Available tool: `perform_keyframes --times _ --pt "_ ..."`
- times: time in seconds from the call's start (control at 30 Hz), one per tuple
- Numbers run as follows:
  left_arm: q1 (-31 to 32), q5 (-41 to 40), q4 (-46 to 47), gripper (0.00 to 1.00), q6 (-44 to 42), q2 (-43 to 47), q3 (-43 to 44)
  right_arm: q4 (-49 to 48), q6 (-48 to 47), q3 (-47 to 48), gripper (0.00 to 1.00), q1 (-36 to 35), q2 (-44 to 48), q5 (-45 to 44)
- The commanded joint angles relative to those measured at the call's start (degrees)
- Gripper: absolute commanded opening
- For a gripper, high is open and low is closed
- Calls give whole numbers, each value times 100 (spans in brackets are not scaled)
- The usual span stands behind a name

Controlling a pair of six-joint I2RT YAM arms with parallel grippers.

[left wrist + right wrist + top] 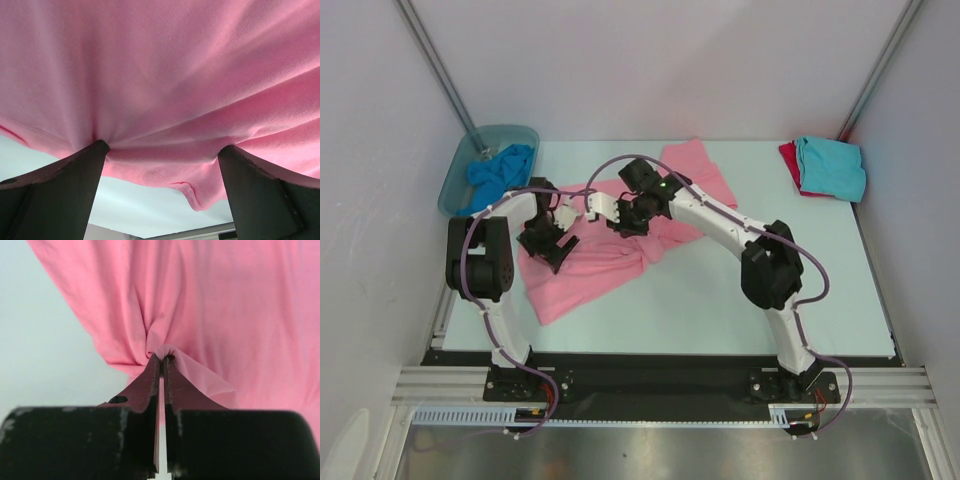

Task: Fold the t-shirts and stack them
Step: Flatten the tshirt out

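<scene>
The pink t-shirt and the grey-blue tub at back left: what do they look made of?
The large light pink t-shirt: soft matte knit cloth, by its fine weave lines and gathered folds. The translucent grey-blue tub: probably smooth plastic, since its wall lets light through.

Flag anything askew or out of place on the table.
Pink tee lies bunched and diagonal, not flat; right gripper pinches a fold of it, left gripper open at its edge. Blue tee sits crumpled in the tub, unfolded. Turquoise tee on the red tee, far right corner, looks tidy.

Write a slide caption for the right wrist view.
Right end effector shut on a pinched fold of the pink t-shirt over the pale table.
</scene>
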State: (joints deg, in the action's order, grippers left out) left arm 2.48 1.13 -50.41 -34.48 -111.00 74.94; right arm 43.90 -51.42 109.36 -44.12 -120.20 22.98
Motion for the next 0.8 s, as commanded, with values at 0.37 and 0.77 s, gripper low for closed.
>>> perform_keyframes --times 0.37,0.77 --pt "-90 -350 532 100 -164 -220 30 682 88 973 72 -238 -540 -250" --pt "-64 -385 612 99 -156 -282 3 -171 2056 -634 60 570 594 -901"
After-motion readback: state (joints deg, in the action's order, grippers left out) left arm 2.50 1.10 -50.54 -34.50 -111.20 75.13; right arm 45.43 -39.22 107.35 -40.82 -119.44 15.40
